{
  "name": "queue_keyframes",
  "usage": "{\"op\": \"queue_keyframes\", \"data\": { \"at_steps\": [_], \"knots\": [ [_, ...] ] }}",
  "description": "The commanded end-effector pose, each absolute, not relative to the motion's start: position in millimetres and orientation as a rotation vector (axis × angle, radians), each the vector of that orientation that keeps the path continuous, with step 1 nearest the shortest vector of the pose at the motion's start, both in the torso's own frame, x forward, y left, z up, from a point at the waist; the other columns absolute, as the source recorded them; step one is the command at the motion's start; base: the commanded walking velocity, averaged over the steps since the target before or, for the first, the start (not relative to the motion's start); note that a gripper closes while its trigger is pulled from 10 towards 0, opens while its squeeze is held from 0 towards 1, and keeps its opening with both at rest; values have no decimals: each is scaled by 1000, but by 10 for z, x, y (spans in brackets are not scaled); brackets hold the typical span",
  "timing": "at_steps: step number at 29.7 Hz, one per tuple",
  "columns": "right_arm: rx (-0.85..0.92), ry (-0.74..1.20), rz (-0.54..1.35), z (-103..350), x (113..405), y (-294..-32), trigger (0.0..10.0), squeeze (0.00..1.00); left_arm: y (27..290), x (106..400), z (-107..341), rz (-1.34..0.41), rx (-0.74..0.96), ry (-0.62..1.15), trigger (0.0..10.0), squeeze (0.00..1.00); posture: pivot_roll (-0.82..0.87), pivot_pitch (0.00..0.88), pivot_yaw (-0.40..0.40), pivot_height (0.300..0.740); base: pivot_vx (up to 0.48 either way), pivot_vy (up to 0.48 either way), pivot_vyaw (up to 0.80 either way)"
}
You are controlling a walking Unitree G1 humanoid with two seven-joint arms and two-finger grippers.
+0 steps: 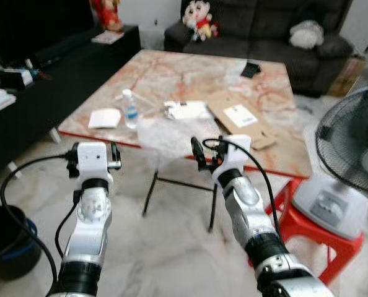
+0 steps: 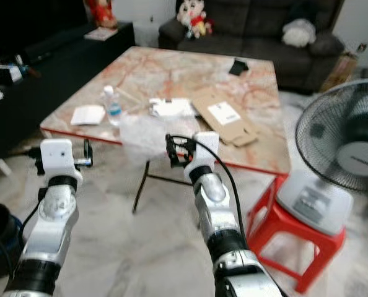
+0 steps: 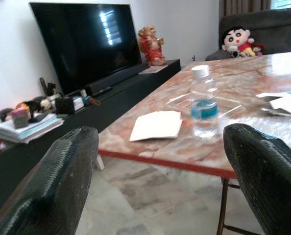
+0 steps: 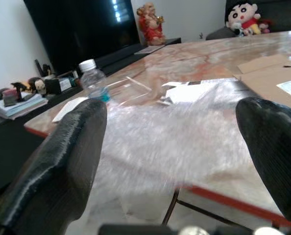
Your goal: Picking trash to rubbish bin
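Observation:
A marble-top table (image 1: 171, 74) holds a small plastic bottle (image 1: 130, 109) with a blue label, a white napkin (image 1: 105, 117), a white paper packet (image 1: 187, 110), flat cardboard (image 1: 243, 117), and a sheet of clear bubble wrap (image 1: 165, 133) that droops over the front edge. My right gripper (image 1: 199, 153) is open just short of the table edge, facing the bubble wrap (image 4: 170, 132). To the left, my left gripper (image 1: 114, 156) is open with nothing in it, and it looks toward the bottle (image 3: 203, 100) and the napkin (image 3: 156, 125). A black bin (image 1: 4, 241) stands on the floor at the lower left.
A standing fan (image 1: 351, 154) sits on a red stool (image 1: 314, 235) close on the right. A dark TV cabinet (image 1: 48, 80) runs along the left and a sofa (image 1: 264, 31) stands behind the table. Marble floor lies open between me and the table.

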State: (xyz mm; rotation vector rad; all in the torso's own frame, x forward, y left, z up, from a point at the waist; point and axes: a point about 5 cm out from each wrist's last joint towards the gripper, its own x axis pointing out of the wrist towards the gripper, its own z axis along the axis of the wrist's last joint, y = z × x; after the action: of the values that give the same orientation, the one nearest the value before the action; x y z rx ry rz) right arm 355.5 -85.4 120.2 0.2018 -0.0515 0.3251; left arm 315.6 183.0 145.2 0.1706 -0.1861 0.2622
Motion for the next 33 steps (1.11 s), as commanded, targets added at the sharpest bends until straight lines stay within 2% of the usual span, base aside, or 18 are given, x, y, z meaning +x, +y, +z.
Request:
{"op": "queue_keyframes", "data": {
  "at_steps": [1, 27, 33],
  "knots": [
    [194, -64, 304, 1227, 3574, -934, 10000, 0, 1757, 3170, 1502, 240, 153, -210, 10000, 0, 22, 12, -10, 740, 461, 0, 0],
    [189, -50, 307, 1208, 3570, -924, 10000, 0, 1707, 3169, 1519, 202, 143, -224, 10000, 0, 24, 39, -11, 740, 465, 0, 0],
    [190, -36, 325, 1196, 3567, -917, 10000, 0, 1631, 3167, 1507, 165, 137, -220, 10000, 0, 23, 43, -12, 740, 0, 0, 0]
  ]
}}
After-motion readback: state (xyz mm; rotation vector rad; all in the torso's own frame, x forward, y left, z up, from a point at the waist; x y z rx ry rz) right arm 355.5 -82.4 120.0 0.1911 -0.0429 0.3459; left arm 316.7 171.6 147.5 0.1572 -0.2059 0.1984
